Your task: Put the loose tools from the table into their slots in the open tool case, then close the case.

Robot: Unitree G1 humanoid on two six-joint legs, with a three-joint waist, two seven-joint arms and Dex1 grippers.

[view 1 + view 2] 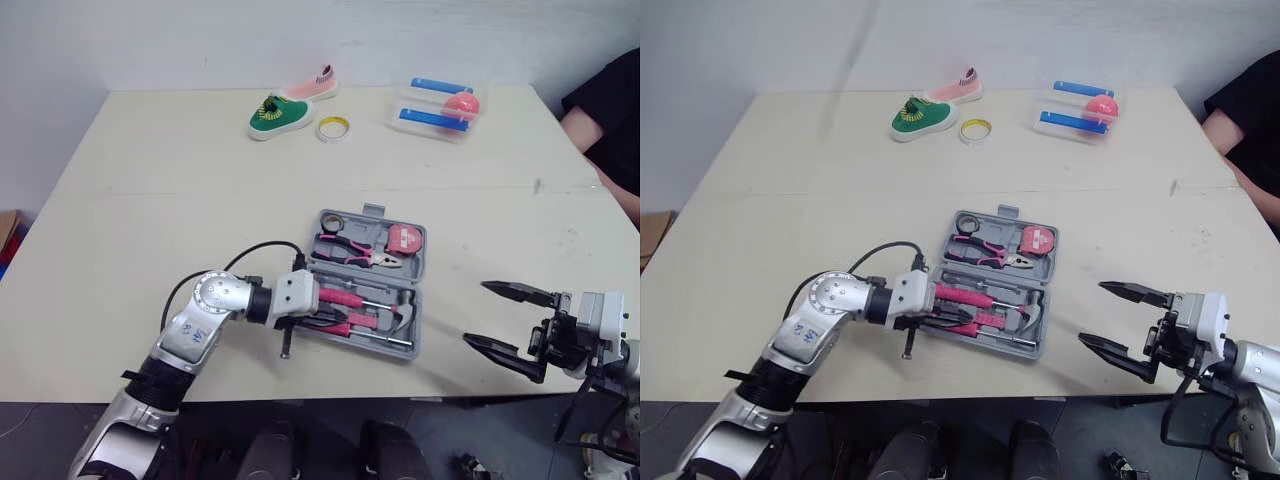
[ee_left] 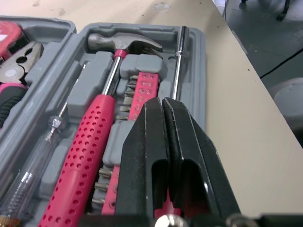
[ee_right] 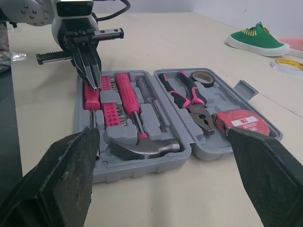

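Black left jaws together, dimpled pink hammer (image 2: 90,156), moulded grey case (image 2: 194,80)

We see the open tool case (image 1: 366,283) lying on the table (image 1: 150,200). Our left gripper (image 1: 340,320) is over its near half, at the pink handles (image 1: 345,298). Our right gripper (image 1: 475,312), fingers spread, hovers beside the case.

left gripper (image 3: 95,81) crowds the tool case (image 3: 142,166); its right side free.
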